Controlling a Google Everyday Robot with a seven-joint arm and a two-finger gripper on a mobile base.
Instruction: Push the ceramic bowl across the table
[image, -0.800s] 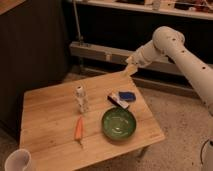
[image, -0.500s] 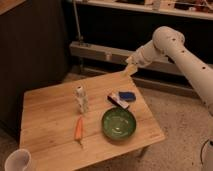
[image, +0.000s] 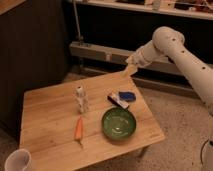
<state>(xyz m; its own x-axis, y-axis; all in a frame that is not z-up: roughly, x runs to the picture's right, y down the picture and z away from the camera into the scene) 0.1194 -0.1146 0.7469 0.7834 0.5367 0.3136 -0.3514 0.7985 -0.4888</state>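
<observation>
- Ceramic bowl (image: 119, 123): round, shallow, glossy green outside and inside, w/ pale flecks inside; stands upright; widest of the small things here
- Bowl pos.: on the desk (image: 47, 112), in the near part, close to the near edge, on the side where the arm is
- Desk: small, square, top of light wooden planks
- Carrot (image: 79, 129): lies just beside the bowl, not touching it
- White bottle-like thing (image: 81, 100): upright, behind the carrot, approx. at desk centre
- Blue-and-white flat packet (image: 121, 98): just behind the bowl; if they touch, cannot tell
- Pincer (image: 131, 70): at the far edge of the desk, well apart from the bowl; released or clenched, I cannot tell
- White arm (image: 175, 50): reaches in from the side, bent down toward the desk
- White cup (image: 17, 161): at the lower corner of the view, by the desk's near corner
</observation>
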